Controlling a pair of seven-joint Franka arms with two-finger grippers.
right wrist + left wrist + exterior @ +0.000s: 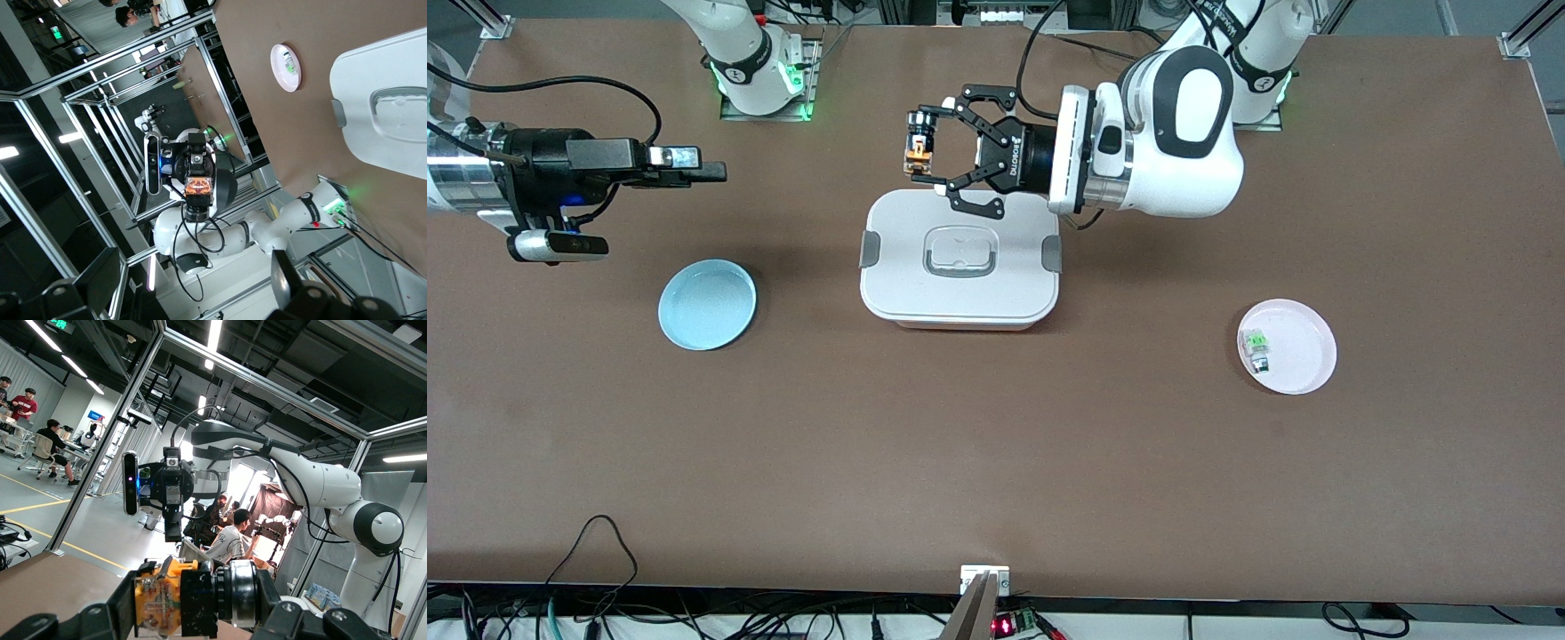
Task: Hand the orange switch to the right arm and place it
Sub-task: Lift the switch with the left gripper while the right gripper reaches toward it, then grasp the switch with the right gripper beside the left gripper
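The orange switch (919,144), a small black part with an orange block, is clamped between the fingers of my left gripper (932,147). The gripper holds it in the air over the edge of the white box, pointing toward the right arm's end of the table. In the left wrist view the switch (179,597) fills the gap between the jaws. My right gripper (713,172) is open and empty, level in the air over bare table, and faces the left gripper with a wide gap between them. The right wrist view shows the switch (199,185) far off, past its own spread fingers (100,280).
A white lidded box (898,276) sits mid-table. A blue plate (707,304) lies toward the right arm's end. A pink plate (1307,356) toward the left arm's end holds a green-and-silver component (1256,343).
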